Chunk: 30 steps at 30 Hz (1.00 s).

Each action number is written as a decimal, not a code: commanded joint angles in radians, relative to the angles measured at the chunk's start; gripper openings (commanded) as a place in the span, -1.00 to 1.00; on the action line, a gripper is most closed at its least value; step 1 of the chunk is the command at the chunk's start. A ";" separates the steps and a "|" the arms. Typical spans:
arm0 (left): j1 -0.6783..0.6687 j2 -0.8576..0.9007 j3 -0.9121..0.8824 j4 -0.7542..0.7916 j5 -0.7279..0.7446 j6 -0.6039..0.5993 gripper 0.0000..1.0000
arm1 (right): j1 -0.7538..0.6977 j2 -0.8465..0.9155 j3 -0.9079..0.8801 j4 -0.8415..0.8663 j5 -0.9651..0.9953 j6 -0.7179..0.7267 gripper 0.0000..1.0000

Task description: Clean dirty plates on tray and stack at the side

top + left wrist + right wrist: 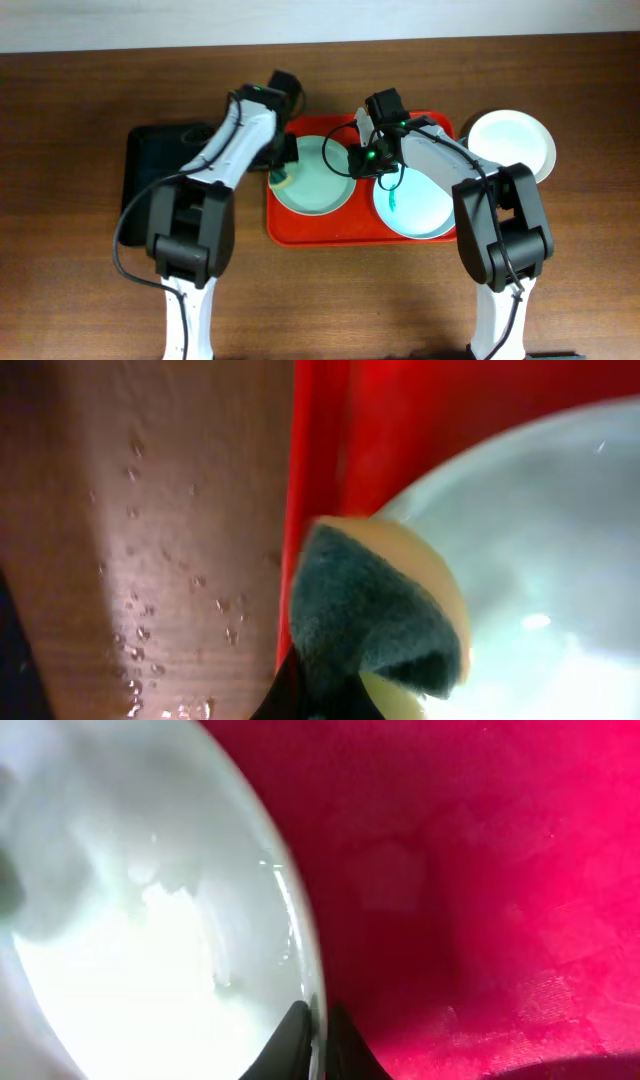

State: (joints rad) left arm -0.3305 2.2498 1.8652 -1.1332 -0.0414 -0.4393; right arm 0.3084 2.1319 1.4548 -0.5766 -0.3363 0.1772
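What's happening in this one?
The left gripper holds a sponge against the left rim of the mint green plate on the red tray. The right gripper has its jaws pinched on a plate rim, apparently the same plate, steadying it. The pale blue plate beside it shows a teal smear; the white plate sits off the tray.
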 commanded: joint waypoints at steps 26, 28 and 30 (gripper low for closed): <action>0.001 -0.135 -0.153 0.167 -0.354 -0.047 -1.00 | -0.012 0.030 -0.011 0.016 0.061 -0.005 -0.92; 0.009 -0.186 -0.143 0.172 -0.328 -0.047 -1.00 | -0.012 0.023 -0.005 0.013 0.075 -0.004 -0.92; 0.026 -0.255 -0.141 0.181 -0.266 -0.046 -1.00 | -0.007 0.007 0.009 0.004 0.122 -0.005 -0.92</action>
State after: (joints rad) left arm -0.3618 2.1323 1.6878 -0.9573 -0.2436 -0.4545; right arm 0.3099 2.1338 1.4555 -0.5526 -0.3237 0.1833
